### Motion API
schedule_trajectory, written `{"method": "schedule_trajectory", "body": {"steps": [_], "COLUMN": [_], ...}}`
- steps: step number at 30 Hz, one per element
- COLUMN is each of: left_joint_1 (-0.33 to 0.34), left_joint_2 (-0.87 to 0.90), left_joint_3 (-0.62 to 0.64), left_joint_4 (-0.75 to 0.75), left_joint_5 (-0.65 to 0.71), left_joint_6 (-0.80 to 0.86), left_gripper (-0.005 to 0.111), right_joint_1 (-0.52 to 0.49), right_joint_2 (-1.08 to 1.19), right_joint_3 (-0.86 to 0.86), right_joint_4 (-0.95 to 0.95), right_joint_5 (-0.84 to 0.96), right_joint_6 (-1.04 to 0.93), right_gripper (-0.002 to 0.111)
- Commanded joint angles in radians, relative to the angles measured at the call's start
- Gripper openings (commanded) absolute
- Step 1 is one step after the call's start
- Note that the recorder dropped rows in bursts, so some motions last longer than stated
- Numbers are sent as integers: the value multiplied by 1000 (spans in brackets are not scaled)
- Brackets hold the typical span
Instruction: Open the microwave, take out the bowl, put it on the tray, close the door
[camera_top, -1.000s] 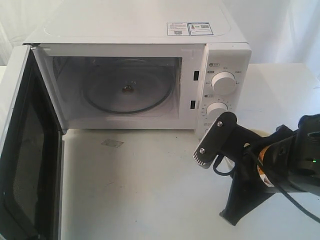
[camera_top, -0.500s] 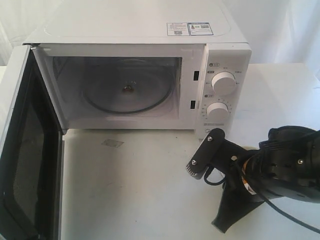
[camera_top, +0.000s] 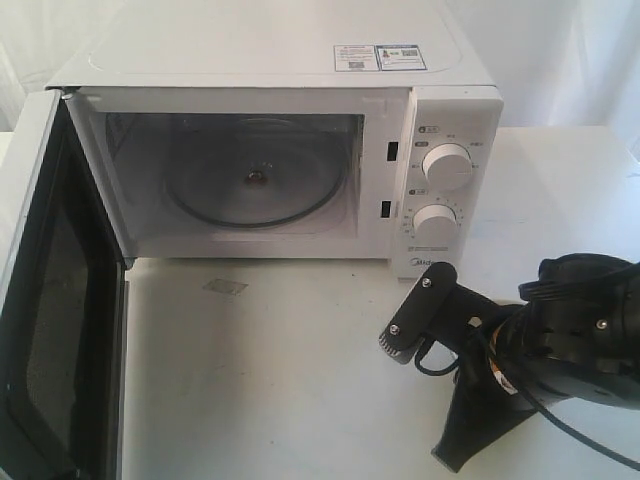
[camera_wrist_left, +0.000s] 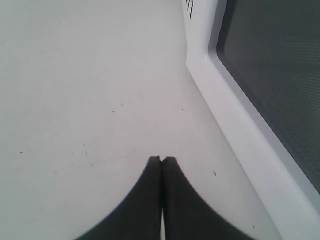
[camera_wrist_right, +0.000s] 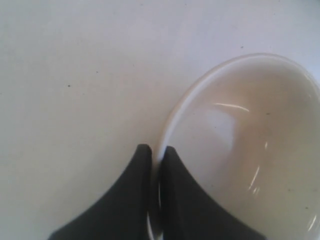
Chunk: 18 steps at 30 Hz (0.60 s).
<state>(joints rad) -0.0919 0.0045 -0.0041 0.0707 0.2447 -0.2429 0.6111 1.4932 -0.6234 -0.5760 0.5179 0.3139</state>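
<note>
bowl (camera_wrist_right: 250, 150): cream, smooth and glossy. It is out of the microwave (camera_top: 270, 60), in front of its knob side, with its mouth turned to the right wrist camera. White table (camera_top: 300, 390) lies behind it, and whether it rests on that surface or hangs above it cannot be told. In the exterior view the arm hides it.
right gripper (camera_wrist_right: 155, 149): jaws pinched on the bowl's near rim, one finger inside the wall and one outside.
right arm (camera_top: 570, 335): black, low over the table in front of the microwave's control panel and a little to its right.
microwave: white and boxy, standing at the back of the table with its cavity open to the front.
turntable plate (camera_top: 255, 185): clear glass, lying flat on the floor of the microwave's cavity.
knobs: two round white ones on the microwave's right panel, the upper knob (camera_top: 447, 166) directly over the lower knob (camera_top: 436, 222).
stickers (camera_top: 380, 57): on the microwave's top, near its right front edge.
door (camera_top: 65, 320): swung wide open at the microwave's left side, its dark window facing the cavity side.
patch (camera_top: 225, 287): small and greyish, on the table just in front of the microwave's opening.
left gripper (camera_wrist_left: 161, 160): jaws pressed together with nothing between them, over bare table just beside the open door, left of the microwave.
</note>
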Motion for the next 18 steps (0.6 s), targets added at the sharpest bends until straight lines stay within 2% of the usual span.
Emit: {"method": "schedule_trajectory", "body": {"steps": [1,5,9,11,18], "left_joint_1": [2,2,2,2,2], "left_joint_2": [-4,-4,-4,-4,-4], "left_joint_3": [4,4,4,4,4], "left_joint_4": [-6,-6,-6,-6,-6], "left_joint_5": [3,3,3,3,3], "left_joint_6": [4,4,4,4,4], "left_gripper": [0,0,0,0,0], "right_joint_1": [-5,-5,-5,-5,-5], "right_joint_2": [0,0,0,0,-15], "right_joint_3": [8,13,23,23,14], "right_joint_4": [25,25,25,25,27], "right_joint_5": [-6,-9,-31,-31,-31], "right_joint_6": [6,6,6,6,6], "right_gripper": [0,8,32,39,41]}}
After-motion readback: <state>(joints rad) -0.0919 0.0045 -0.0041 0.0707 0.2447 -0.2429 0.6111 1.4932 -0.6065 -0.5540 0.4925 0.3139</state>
